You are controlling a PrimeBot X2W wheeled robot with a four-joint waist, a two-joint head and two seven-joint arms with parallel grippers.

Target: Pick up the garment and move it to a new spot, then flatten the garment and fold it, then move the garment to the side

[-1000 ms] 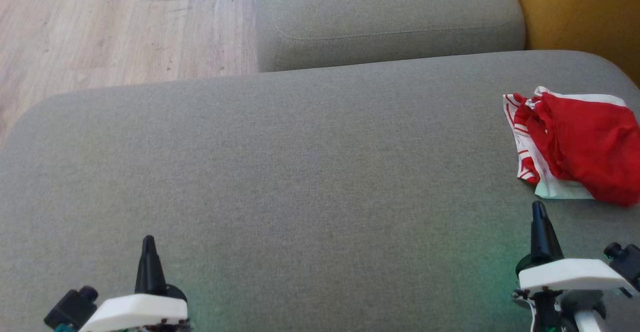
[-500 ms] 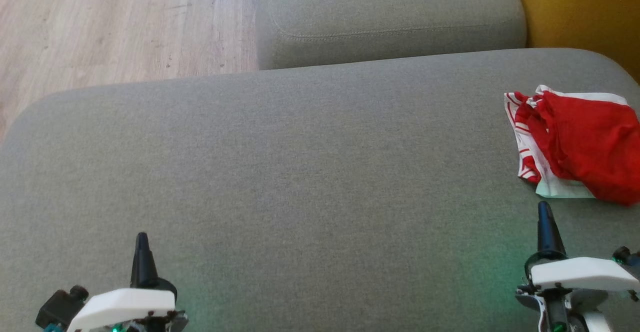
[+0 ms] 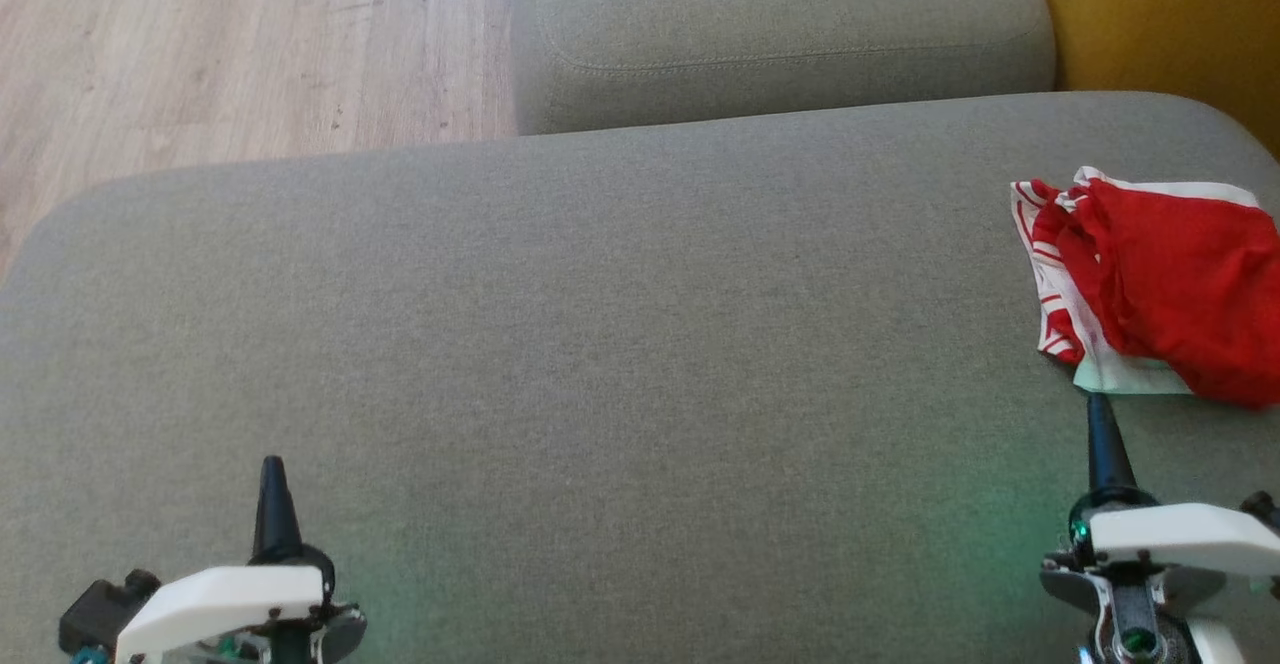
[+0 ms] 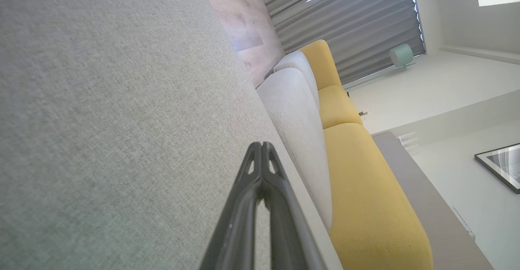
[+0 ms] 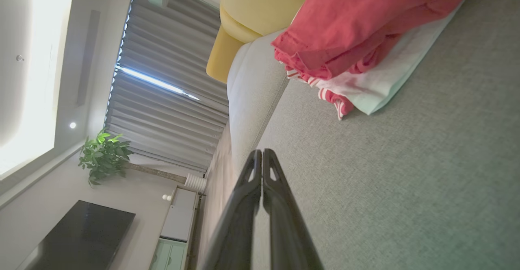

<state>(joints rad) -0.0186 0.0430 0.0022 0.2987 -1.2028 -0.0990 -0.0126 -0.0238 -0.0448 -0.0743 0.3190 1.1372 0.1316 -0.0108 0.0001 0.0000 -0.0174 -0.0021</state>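
Grey sofa cushion: garment, red over striped white, bunched near right edge. My left pincer: pressed together, empty. My right pincer: pressed together, empty, tip near garment.

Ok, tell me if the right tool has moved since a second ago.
Yes. The right tool shifted slightly right: its tip was below the white corner of the garment, now further right under its lower edge.

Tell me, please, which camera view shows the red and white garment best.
The head view: the garment lies bunched on the cushion near its right end, almost wholly in frame. The right wrist view shows its near edge close up, red over striped white, cut off at the top.
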